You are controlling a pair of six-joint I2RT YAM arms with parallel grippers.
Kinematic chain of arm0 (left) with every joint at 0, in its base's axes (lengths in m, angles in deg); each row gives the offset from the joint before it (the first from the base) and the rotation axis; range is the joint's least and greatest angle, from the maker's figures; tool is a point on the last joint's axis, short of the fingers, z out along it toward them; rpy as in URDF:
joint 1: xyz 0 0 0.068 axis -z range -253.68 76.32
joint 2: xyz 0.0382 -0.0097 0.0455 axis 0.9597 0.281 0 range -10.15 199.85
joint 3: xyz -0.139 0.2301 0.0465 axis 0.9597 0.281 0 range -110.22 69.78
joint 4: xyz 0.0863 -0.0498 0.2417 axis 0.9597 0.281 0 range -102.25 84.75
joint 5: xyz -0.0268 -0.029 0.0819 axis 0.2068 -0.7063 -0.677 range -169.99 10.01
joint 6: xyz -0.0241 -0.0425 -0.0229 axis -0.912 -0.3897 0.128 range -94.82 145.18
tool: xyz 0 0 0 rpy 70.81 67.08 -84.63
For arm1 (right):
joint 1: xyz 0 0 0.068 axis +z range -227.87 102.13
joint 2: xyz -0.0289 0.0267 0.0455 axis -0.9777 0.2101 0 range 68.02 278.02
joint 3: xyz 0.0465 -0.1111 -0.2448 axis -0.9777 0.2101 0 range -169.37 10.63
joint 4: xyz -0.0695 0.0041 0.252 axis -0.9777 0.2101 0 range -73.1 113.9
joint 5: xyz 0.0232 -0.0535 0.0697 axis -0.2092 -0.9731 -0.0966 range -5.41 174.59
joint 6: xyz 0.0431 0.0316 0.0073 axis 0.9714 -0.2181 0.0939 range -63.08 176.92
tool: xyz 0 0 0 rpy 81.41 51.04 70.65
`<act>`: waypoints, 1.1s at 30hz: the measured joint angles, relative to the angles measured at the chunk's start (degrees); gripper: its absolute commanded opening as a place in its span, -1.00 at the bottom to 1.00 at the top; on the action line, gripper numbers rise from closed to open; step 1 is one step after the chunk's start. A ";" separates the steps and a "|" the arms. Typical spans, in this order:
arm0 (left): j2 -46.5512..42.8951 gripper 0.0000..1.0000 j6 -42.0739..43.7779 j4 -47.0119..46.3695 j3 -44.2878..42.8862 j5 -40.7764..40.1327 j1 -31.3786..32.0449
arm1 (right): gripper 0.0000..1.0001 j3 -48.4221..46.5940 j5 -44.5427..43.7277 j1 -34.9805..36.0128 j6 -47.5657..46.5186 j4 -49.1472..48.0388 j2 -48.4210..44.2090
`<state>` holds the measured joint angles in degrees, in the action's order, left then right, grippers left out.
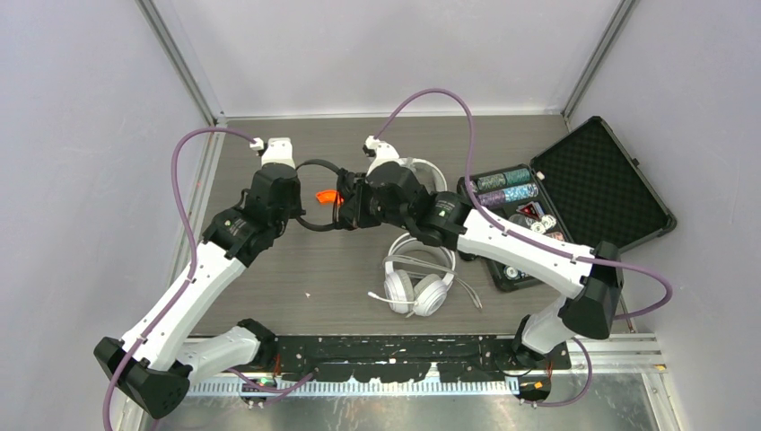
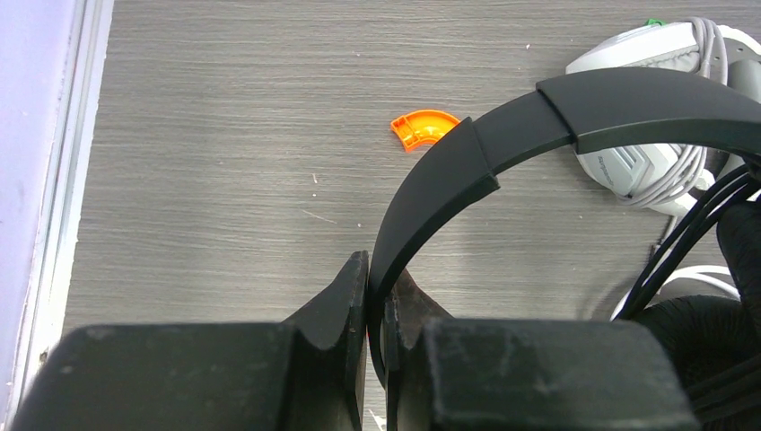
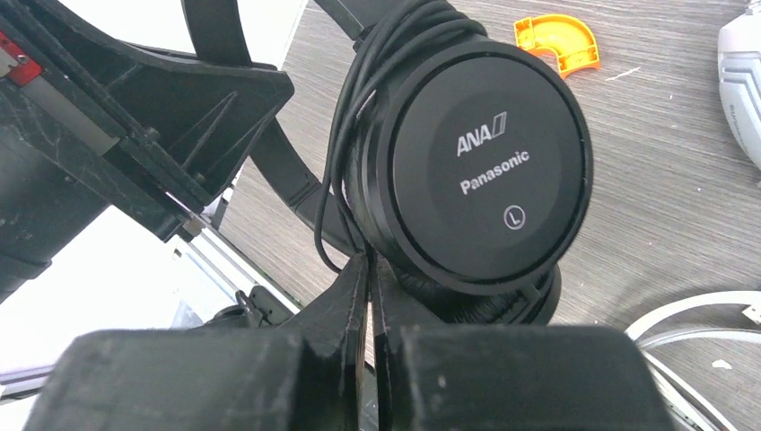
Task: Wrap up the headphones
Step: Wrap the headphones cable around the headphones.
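Three headsets are counted in all: one black pair (image 3: 489, 171) and two white ones, a near white pair (image 1: 431, 294) and a far white pair (image 2: 628, 54). One orange piece (image 2: 424, 127) is seen on the tabletop (image 2: 224, 135). One open black case (image 1: 601, 180) is counted, and two arms: left arm (image 1: 193, 278), right arm (image 1: 511, 247).

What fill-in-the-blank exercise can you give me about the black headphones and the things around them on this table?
1. The left gripper is shut on the ___ of the black headphones.
2. In the right wrist view, the ear cup bears the letter ___ in a small circle.
3. The small curved piece lying on the table is ___ in colour.
4. The case of chips at the right lies with its lid ___.

Missing words: headband; L; orange; open.
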<state>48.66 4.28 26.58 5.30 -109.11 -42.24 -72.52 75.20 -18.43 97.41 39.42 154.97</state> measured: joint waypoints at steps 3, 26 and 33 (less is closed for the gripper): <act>0.00 -1.00 -0.13 0.02 0.00 0.33 0.00 | -0.91 -0.11 0.00 0.26 0.00 -0.63 0.98; 1.60 -1.00 -0.20 0.87 -0.24 0.46 0.00 | -0.56 -0.46 -3.26 0.94 -1.90 -1.31 3.26; 2.03 -1.00 -0.59 1.01 -0.24 2.67 -1.99 | -0.25 0.92 -2.40 0.94 -2.64 -0.61 -2.60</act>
<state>50.69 3.69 27.59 5.06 -106.44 -44.23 -71.61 72.79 -17.49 94.77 38.81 152.37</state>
